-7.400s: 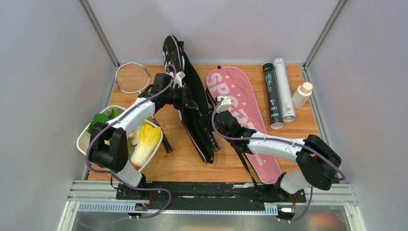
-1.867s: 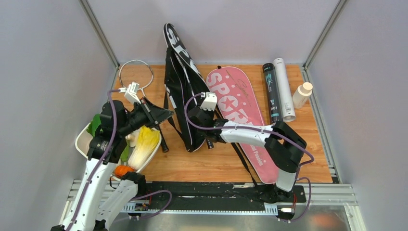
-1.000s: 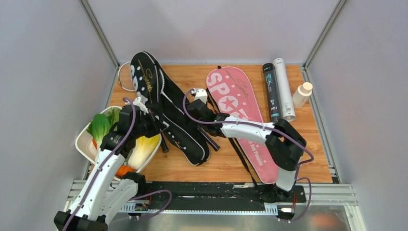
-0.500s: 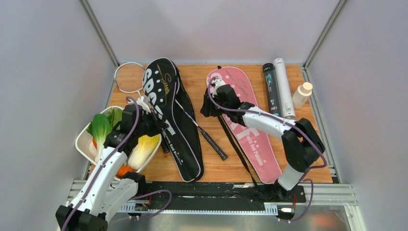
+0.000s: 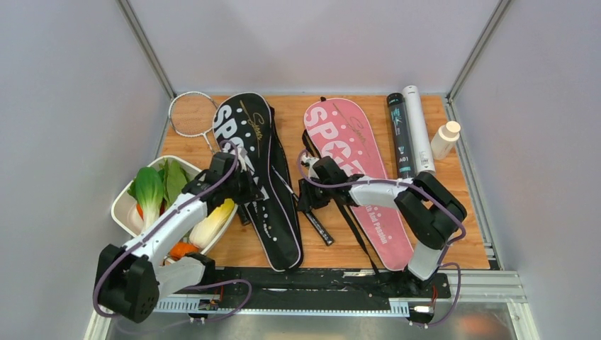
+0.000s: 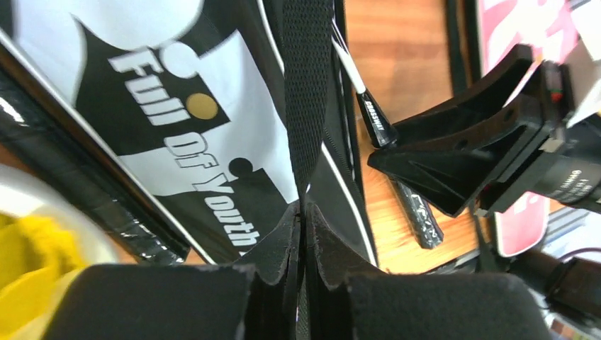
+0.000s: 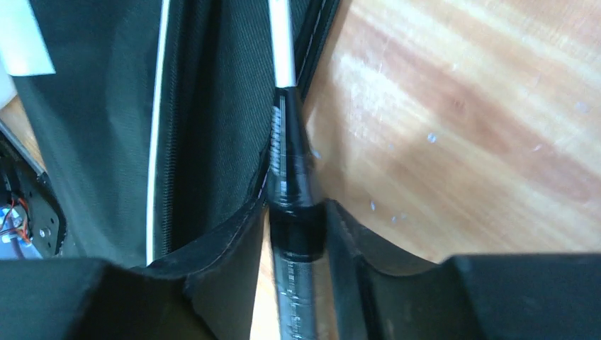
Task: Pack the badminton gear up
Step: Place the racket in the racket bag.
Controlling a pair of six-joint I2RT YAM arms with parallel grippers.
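Note:
The black "SPORT" racket bag (image 5: pixel 259 177) lies flat left of centre, and a racket's black handle (image 5: pixel 317 225) pokes out of its right side. My left gripper (image 5: pixel 244 185) is over the bag, its jaws pinched on the bag's black mesh strap (image 6: pixel 306 106). My right gripper (image 5: pixel 306 202) grips the racket handle (image 7: pixel 287 163), a finger pressed on each side. The pink "SPORT" bag (image 5: pixel 354 166) lies to the right. A silver racket head (image 5: pixel 191 113) shows at the back left. Black tube (image 5: pixel 402 138) and white tube (image 5: pixel 418 131) lie at the back right.
A white tray (image 5: pixel 122 207) of vegetables stands at the front left, close under my left arm. A small white bottle (image 5: pixel 445 139) stands by the right edge. The pink bag's black strap (image 5: pixel 358 237) trails toward the front edge.
My right gripper came down off the pink bag to the racket handle and closed on it. My left arm swung right with the strap, and the black bag shifted slightly right.

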